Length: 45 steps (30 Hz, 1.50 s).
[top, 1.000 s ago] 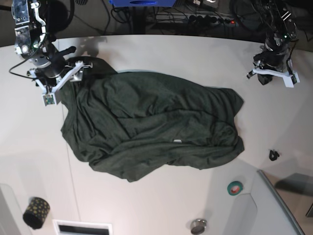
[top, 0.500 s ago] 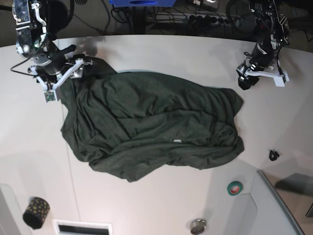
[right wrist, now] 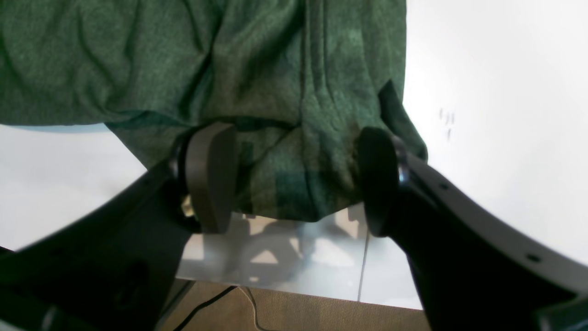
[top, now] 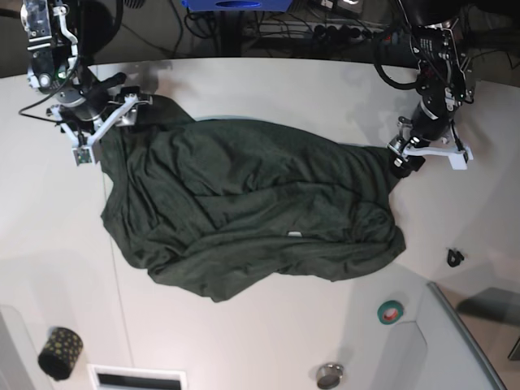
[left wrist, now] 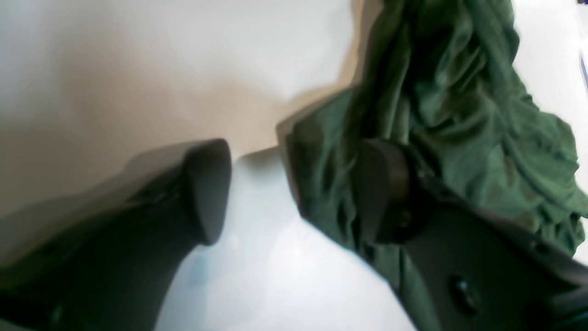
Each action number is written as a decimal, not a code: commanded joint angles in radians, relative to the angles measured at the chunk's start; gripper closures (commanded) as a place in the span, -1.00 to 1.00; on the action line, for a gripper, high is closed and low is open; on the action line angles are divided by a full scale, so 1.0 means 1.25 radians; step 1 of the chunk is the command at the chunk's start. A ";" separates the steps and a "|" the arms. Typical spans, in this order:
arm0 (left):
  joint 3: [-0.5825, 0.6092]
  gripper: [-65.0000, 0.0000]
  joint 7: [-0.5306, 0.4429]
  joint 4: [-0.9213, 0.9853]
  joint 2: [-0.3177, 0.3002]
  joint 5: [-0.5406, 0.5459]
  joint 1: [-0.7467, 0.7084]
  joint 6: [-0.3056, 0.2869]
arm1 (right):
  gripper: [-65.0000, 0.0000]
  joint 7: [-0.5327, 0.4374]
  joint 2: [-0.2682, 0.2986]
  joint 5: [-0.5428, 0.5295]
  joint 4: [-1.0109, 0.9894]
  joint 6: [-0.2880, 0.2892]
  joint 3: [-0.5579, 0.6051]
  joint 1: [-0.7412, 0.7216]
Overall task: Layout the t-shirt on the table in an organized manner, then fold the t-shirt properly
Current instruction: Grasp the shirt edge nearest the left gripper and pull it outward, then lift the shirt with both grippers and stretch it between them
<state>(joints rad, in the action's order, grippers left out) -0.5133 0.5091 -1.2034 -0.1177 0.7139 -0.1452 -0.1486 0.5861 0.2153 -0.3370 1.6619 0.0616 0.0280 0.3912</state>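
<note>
Since a second ago the left gripper (top: 406, 154) has swung in from the far right of the table (top: 268, 341) and come down at the right edge of the t-shirt (top: 252, 211). Its jaws stand apart: in the left wrist view one finger (left wrist: 206, 188) sits over bare tabletop and the other finger (left wrist: 381, 193) lies against the crumpled green hem, with nothing pinched between them. The right gripper (top: 106, 122) has barely shifted at the far left corner of the cloth. Its jaws are spread wide with a fold of the shirt lying between the pads (right wrist: 211, 174), not squeezed. The shirt lies rumpled across the middle of the table.
</note>
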 commanded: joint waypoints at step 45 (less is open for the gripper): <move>0.041 1.00 0.321 -0.468 -0.005 -0.002 0.043 0.127 | -0.15 -0.015 0.006 -0.005 -0.070 0.003 -0.081 -0.102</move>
<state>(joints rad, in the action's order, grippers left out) -0.4564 0.9298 -1.7710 -0.1143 0.7033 -0.1005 0.0143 0.5907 0.2131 -0.3363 1.5463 0.0601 -0.0666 0.2775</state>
